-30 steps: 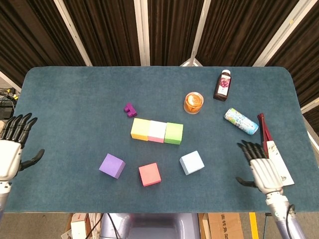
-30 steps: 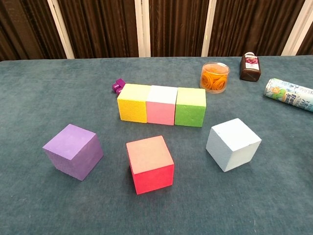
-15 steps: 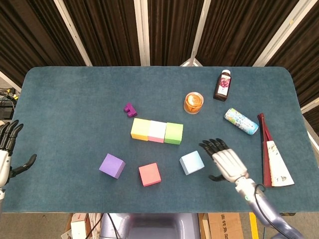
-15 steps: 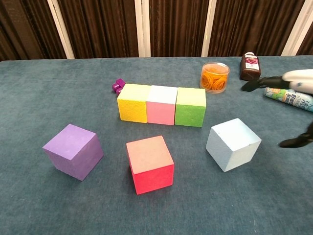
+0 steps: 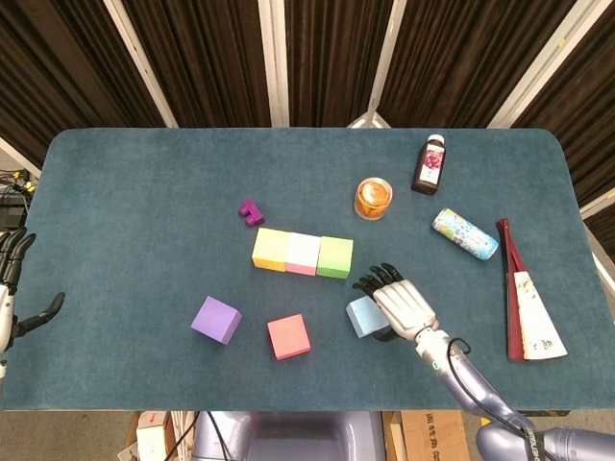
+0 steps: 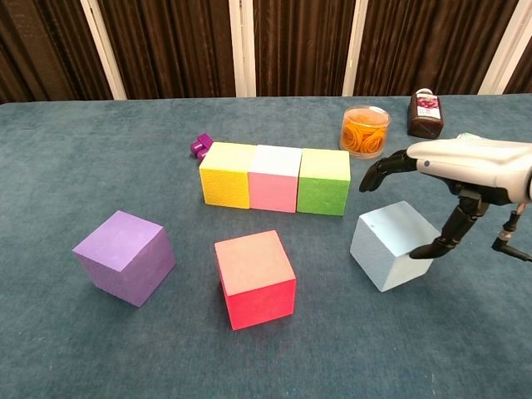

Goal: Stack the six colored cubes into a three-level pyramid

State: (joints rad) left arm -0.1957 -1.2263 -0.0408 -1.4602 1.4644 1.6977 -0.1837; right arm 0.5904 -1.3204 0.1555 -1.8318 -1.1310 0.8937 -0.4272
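1. On the blue table (image 5: 144,192), seen from the head view, six cubes sit. The yellow cube (image 5: 271,249), the pink cube (image 5: 304,254) and the green cube (image 5: 335,257) touch in one row in the middle. Nearer the robot, well apart from each other, are the purple cube (image 5: 215,319), the red cube (image 5: 289,336) and the light blue cube (image 5: 365,315).
2. In the same view, the right hand (image 5: 402,305) is over the right side of the light blue cube, with its fingers spread. I cannot tell from here if it touches the cube. The left hand (image 5: 13,288) is at the left edge of the table, fingers apart, holding nothing.
3. This view also shows a small purple block (image 5: 252,212), an orange jar (image 5: 373,198), a dark bottle (image 5: 430,164), a patterned tube (image 5: 464,233) and a folded fan (image 5: 527,305).
4. In the chest view, the cubes look big, with flat matte sides. The right hand (image 6: 453,179) arches wide over the light blue cube (image 6: 392,244), and its thumb tip rests against the cube's right side. The other fingers hang above it. The left hand, the tube and the fan do not show here.
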